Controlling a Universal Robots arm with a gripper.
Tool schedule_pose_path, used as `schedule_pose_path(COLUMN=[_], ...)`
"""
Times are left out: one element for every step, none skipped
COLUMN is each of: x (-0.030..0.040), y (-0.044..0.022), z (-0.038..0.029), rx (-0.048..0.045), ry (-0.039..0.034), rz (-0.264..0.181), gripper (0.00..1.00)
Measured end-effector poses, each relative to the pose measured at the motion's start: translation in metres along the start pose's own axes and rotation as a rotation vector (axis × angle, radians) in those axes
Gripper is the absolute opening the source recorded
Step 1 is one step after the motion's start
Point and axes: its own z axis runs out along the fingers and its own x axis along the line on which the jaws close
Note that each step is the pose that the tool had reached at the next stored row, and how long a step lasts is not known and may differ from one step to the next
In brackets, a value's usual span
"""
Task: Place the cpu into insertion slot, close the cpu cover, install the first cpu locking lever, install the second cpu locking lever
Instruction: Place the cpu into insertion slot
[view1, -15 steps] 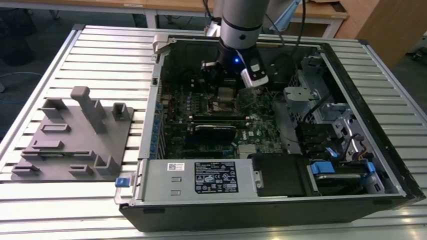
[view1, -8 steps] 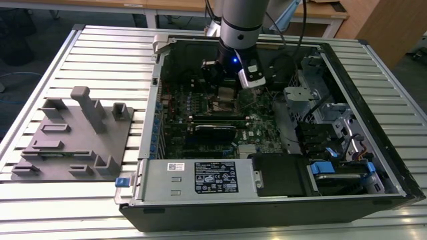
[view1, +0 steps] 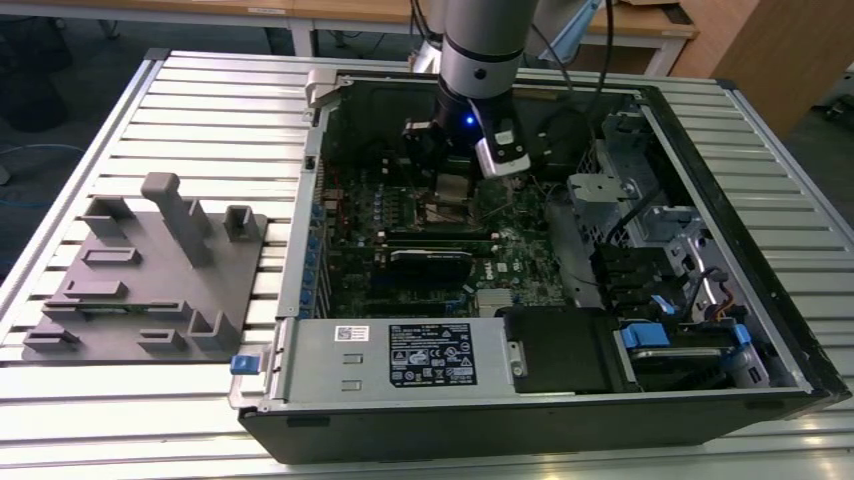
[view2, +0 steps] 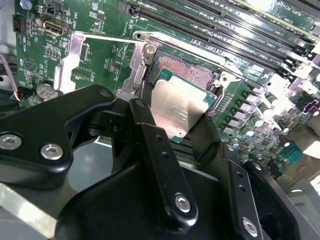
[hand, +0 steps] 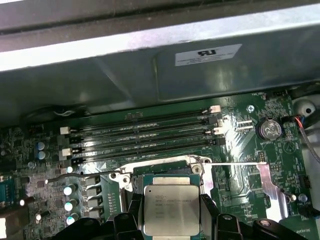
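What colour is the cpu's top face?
Dull silver-tan metal; the cpu shows best in the first wrist view.

Table (view1: 200, 100): carries a computer case (view1: 534, 420), lying open, and a fixture plate (view1: 147, 290) apart from it at the exterior view's left.
Case: holds the motherboard (hand: 240, 200) on its floor, with a power supply box (view1: 400, 355) along the wall nearest the exterior camera.
Motherboard: the insertion slot (view2: 187, 67) lies just beside the memory slots (hand: 140, 132).
Cpu (hand: 171, 207): clamped between the gripper (hand: 171, 210) fingers, above the insertion slot.
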Motion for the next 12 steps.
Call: schedule_pose_path(x=[0.0000,0.0000,0.0000,0.0000,0.0000,0.0000,-0.0001,-0.0001,0.0000,0.0000,0.0000,0.0000], y=[0.0000,0.0000,0.0000,-0.0001,0.0000,0.0000,0.0000,0.0000,0.0000,0.0000,0.0000,0.0000], z=[0.0001,0.0002,0.0003,0.0004,0.0005,0.0005,0.0005,0.0005,0.0005,0.0005,0.0005,0.0005], rx=[-0.0003,-0.0005,-0.0009,-0.0013,-0.0017,-0.0020,-0.0020,-0.0021,-0.0021,-0.0021,-0.0020,-0.0021], ry=[-0.0013,-0.0029,-0.0045,-0.0061,-0.0078,-0.0086,-0.0086,-0.0087,-0.0087,-0.0087,-0.0087,-0.0087], rz=[0.015,0.033,0.052,0.069,0.088,0.098,0.099,0.099,0.099,0.099,0.099,0.099], gripper=[0.54,0.54,0.54,0.54,0.54,0.54,0.54,0.54,0.54,0.54,0.54,0.54])
